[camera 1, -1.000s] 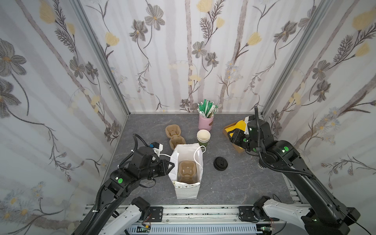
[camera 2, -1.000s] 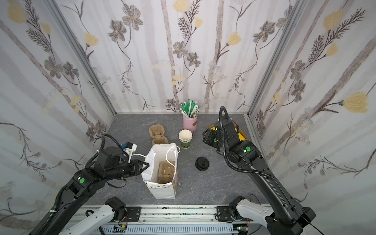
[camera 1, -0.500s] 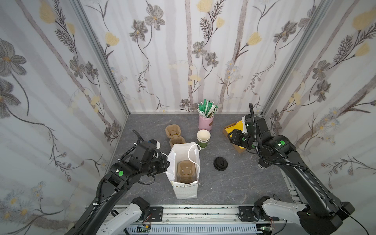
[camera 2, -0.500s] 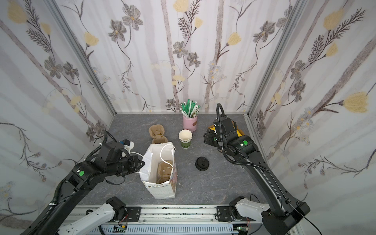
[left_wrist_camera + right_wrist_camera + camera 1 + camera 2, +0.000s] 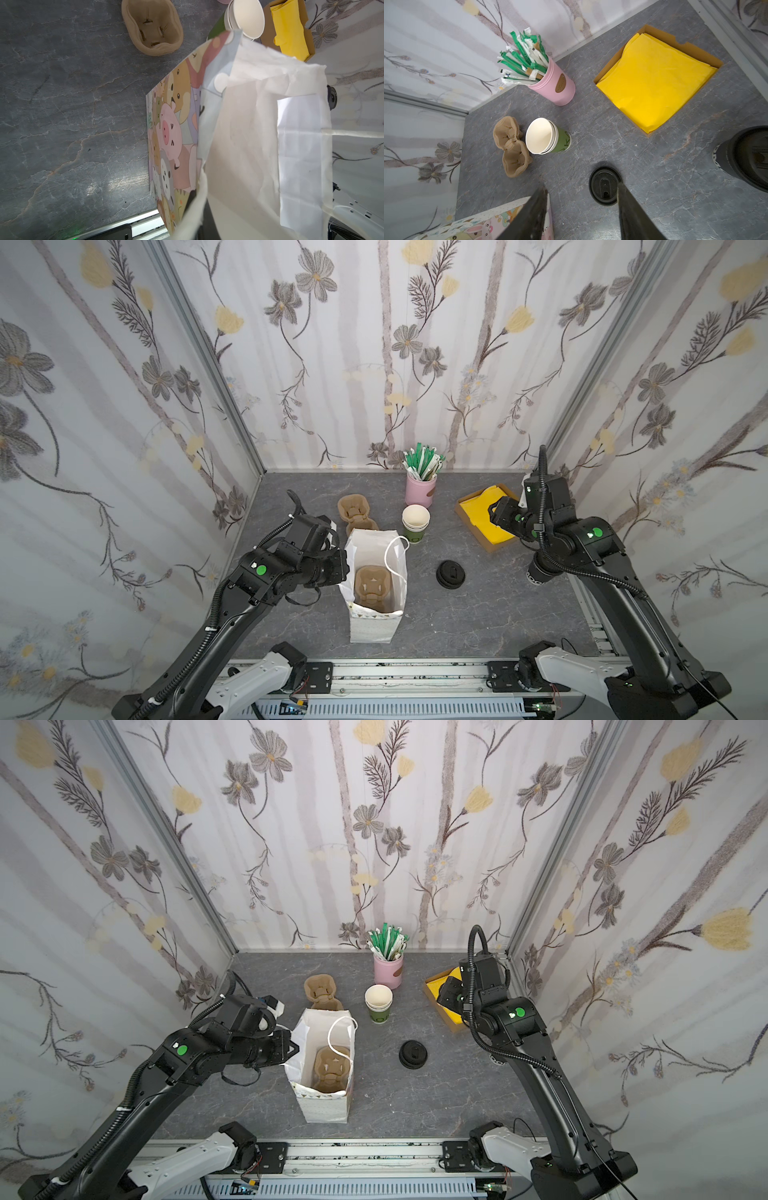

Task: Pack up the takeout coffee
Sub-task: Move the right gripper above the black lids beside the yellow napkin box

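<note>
Entry, lidded coffee: we saw one, at the bench's right side. Loose black lid (image 5: 605,186) lay ahead of our right claw (image 5: 581,185), jaws apart and empty, the nearer arm; cup stack (image 5: 542,136) beyond. Left claw (image 5: 293,1048) pinched the rim of the bag (image 5: 326,1108).

The bench (image 5: 478,622) is a dark grey slab veined like stone, walled on three sides. Taking 12 o'clock as the back wall, a pink holder (image 5: 422,492) full of green and white sachets stands at 12, near the wall. A stack of lidless paper cups (image 5: 415,517) stands just in front of it. A brown pulp cup carrier (image 5: 353,506) lies at 11, just beside the cups. At 2 sits a shallow cardboard tray (image 5: 478,533) of yellow napkins. A black lid (image 5: 450,573) lies flat at 4, close to the middle. An open white paper bag (image 5: 372,628) stands upright at 7.
</note>
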Controlling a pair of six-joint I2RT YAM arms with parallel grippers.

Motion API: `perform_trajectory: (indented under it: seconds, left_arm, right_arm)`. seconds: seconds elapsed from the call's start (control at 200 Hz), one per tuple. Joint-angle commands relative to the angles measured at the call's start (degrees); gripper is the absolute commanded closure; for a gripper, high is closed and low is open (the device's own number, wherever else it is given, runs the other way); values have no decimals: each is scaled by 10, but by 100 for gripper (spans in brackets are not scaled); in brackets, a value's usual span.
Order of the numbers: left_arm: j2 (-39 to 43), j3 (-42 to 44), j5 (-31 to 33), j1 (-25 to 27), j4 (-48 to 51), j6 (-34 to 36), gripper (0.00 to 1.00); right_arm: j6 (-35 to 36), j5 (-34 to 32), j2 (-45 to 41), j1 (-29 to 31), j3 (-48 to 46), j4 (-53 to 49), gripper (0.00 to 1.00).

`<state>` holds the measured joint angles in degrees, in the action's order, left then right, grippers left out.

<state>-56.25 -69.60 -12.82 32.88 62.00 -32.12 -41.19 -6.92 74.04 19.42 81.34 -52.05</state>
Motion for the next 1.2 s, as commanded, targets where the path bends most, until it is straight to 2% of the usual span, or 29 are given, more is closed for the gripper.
perform_trajectory:
  seconds: [0.0,0.2,0.425,0.714,1.194]
  left_arm:
    - [-11,-19,-10,-1,7,33,100]
    - [-25,-25,-13,-1,6,46,100]
    - [-34,-23,-32,0,-4,46,100]
    - [-50,-29,-86,0,-30,54,100]
    - [-70,-38,-114,0,-40,104,100]
  right_arm:
    - [-8,-15,-8,-44,-3,-30,44]
    - [23,40,4,-164,-39,-79,42]
    - [57,59,46,-235,-53,-105,39]
    - [84,69,72,-270,-58,-96,35]
    - [70,85,41,-277,-100,-48,33]
